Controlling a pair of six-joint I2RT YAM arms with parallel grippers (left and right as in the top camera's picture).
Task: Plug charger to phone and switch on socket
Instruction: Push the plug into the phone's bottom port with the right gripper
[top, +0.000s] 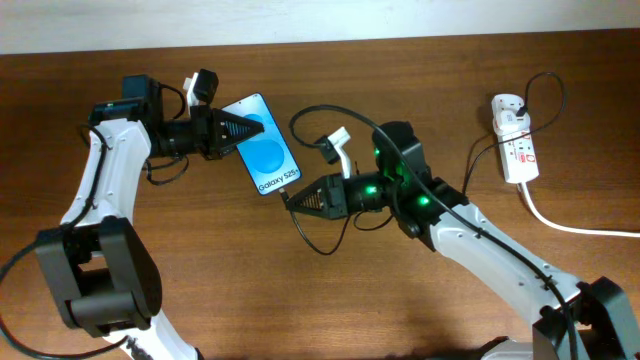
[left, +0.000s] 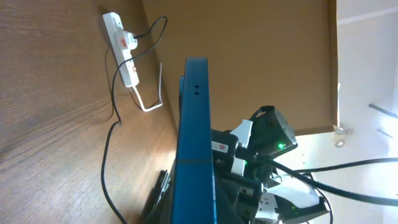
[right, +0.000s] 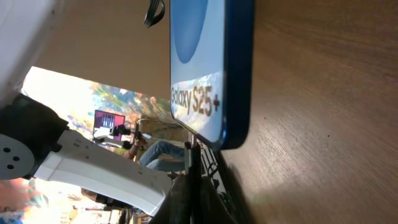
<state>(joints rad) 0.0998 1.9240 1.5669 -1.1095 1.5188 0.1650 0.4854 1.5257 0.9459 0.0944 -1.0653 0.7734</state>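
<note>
Right arm (top: 500, 250) reached in over the table (top: 200, 290). Phone (top: 262, 145) sat btwn both grippers, its far end pinched in the left gripper (top: 232, 131), near corner well above the wood. Socket (top: 514, 140) lay well apart, far right. Right gripper (top: 297, 198) had its fingers pressed on the charger (left: 112, 102) tip, just at the phone's bottom edge. Best approach: line tip square w/ port, push along phone's length, left bracing. The right wrist and overhead cams showed tip-to-edge closeness. Left wrist cam showed phone edge-on.
</note>
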